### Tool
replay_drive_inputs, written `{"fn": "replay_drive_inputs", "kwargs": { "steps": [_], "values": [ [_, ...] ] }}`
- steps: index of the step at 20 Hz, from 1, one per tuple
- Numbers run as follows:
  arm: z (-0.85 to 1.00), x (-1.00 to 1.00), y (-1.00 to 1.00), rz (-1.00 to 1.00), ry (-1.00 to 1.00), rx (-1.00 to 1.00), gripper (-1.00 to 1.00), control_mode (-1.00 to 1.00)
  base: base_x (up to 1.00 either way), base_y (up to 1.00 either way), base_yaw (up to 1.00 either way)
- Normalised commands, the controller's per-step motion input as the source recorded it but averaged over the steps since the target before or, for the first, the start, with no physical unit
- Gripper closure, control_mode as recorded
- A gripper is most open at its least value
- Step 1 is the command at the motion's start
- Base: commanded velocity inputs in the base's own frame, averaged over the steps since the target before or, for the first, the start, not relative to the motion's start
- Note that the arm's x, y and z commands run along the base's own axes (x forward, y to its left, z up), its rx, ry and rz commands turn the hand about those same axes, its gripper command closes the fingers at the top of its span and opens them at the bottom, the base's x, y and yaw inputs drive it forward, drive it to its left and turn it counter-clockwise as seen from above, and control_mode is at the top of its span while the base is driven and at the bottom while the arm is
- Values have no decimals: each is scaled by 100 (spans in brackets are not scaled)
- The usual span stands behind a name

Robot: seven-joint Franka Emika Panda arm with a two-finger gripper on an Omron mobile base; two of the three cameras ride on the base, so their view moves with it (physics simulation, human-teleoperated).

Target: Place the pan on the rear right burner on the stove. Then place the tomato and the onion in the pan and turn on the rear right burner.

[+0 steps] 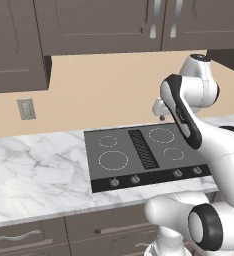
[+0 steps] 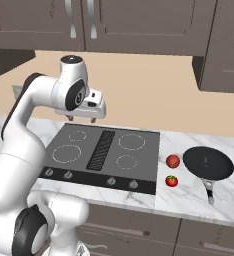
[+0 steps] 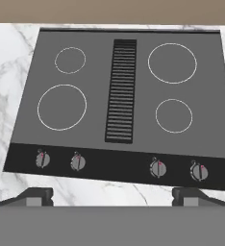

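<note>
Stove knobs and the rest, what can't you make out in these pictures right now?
- Knobs, hand view: red marks too small to read their settings.
- Stove, left base view: the arm covers its right edge and the counter beyond.
- Pan, right base view: whether its handle end touches the counter is unclear.
- Hand, right base view: fingertips too small to judge.

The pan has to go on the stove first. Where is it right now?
In the right base view, the pan sits on the marble counter right of the stove, just past the onion and tomato.

No readable text, labels or numbers — stove [image 3: 85,103] knobs unmarked
</note>
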Motion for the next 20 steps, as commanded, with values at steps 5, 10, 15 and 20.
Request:
{"fn": "replay_drive_inputs", "kwargs": {
  "steps": [5, 10, 15, 20],
  "values": [
    [-19, -5, -19, 0, 0, -4, -100, -100, 0, 0, 0],
    [-27, -4, -18, 0, 0, -6, -100, -100, 0, 0, 0],
    [-23, -10, -30, 0, 0, -1, -100, -100, 0, 0, 0],
    [-18, -14, -39, 0, 0, 0, -100, -100, 0, 0, 0]
  ]
}}
